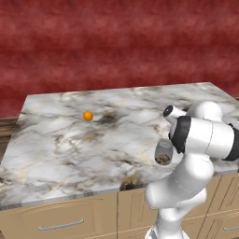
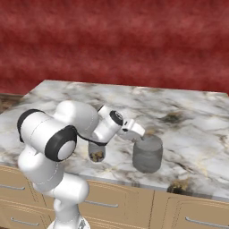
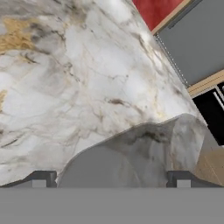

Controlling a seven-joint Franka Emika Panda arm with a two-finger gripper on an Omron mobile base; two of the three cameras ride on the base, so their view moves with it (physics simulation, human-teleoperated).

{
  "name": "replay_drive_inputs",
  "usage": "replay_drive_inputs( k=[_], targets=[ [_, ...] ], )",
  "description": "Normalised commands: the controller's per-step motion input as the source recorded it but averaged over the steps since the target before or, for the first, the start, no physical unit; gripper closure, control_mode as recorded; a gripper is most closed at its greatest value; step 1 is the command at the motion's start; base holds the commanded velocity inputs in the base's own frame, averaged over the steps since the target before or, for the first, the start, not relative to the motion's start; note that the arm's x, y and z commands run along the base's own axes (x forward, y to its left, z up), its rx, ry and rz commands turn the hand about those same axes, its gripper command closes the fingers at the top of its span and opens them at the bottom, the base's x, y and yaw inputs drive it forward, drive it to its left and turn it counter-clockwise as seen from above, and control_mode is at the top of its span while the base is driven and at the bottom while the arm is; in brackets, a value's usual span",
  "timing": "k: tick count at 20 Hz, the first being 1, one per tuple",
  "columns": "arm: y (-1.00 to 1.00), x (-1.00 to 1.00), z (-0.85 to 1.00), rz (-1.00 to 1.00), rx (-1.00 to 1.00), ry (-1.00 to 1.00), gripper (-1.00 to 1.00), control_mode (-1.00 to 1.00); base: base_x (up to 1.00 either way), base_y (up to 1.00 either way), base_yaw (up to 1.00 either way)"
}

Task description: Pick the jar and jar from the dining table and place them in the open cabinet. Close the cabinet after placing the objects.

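Note:
On the marble dining table (image 2: 188, 107) a grey translucent jar (image 2: 147, 154) stands near the front edge. My gripper (image 2: 137, 132) hangs open just above its top. In the hand view that jar (image 3: 131, 157) lies between my two fingertips (image 3: 40, 179), and they do not touch it. A smaller jar (image 2: 97, 153) with brown contents stands to its left, partly behind my forearm. It also shows as the small jar (image 1: 163, 153) beside my elbow in the left base view. The cabinet is out of view.
A small orange ball (image 1: 87, 115) lies far back on the left part of the table (image 1: 56, 149). Beige drawer fronts (image 2: 197, 214) run under the top. A red wall (image 1: 116, 42) stands behind. Past the table's edge lies a dark grey surface (image 3: 197, 39).

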Motion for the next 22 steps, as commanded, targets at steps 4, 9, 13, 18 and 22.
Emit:
replay_drive_inputs(
  k=[4,9,13,18,22],
  targets=[
    [-0.29,0.0,-0.03,0.0,-0.04,0.0,-1.0,-1.0,0.0,0.0,0.0],
    [-0.32,0.0,-0.1,0.0,0.0,0.01,-1.0,-1.0,0.0,0.0,0.0],
    [0.0,-0.02,-0.08,0.0,0.0,0.0,1.0,-1.0,0.0,0.0,0.0],
    [0.0,0.0,0.0,0.0,0.0,0.0,1.0,-1.0,0.0,0.0,0.0],
    [0.0,0.0,0.13,0.0,-0.01,0.0,1.0,-1.0,0.0,0.0,0.0]
  ],
)
